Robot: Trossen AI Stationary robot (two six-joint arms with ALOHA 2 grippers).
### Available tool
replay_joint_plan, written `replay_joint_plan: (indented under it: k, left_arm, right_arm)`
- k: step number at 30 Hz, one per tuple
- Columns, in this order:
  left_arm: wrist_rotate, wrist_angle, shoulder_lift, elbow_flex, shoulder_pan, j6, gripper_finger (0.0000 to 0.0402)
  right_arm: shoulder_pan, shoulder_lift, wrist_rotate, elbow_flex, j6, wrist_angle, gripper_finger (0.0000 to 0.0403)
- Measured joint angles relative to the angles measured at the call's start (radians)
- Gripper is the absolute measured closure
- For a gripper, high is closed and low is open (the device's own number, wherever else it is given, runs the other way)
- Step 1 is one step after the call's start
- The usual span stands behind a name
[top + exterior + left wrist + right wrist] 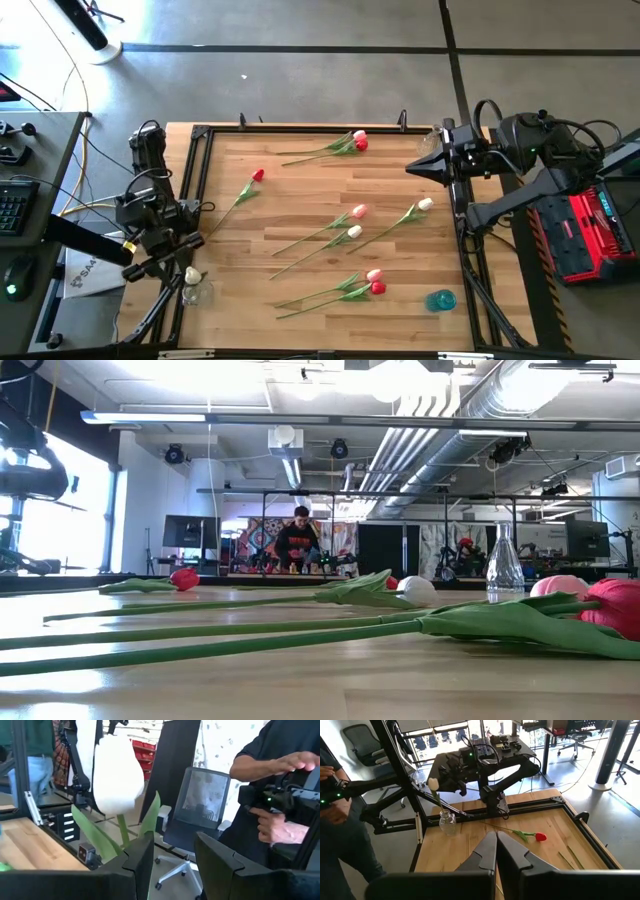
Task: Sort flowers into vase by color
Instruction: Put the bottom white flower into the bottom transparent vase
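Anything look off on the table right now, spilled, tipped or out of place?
Nothing stands out. The white tulip stands upright in the clear vase at the table's left edge, beside the open left gripper. The other flowers lie flat on the table, unsorted. The right gripper waits shut at the right edge.

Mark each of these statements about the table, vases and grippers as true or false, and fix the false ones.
1. A white tulip stands in the clear vase by the left gripper. True.
2. The right gripper is open. False: its fingers are shut.
3. A blue vase stands at the table's edge on the right arm's side. True.
4. The right gripper holds a red tulip. False: it holds nothing; a lone red tulip lies on the table.
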Motion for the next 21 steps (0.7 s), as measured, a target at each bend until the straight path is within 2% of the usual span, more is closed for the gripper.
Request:
replay_joint_plan:
  k: [11,21]
  left_arm:
    - [-0.062,-0.213,0.001,0.149,0.0,-0.003,0.0272]
    - [-0.217,-0.413,0.003,0.29,0.001,-0.074,0.0272]
  right_arm:
    - [0.0,0.0,0.0,0.0,0.0,0.0,0.0402]
    - [0.0,0.0,0.0,0.0,0.0,0.0,0.0402]
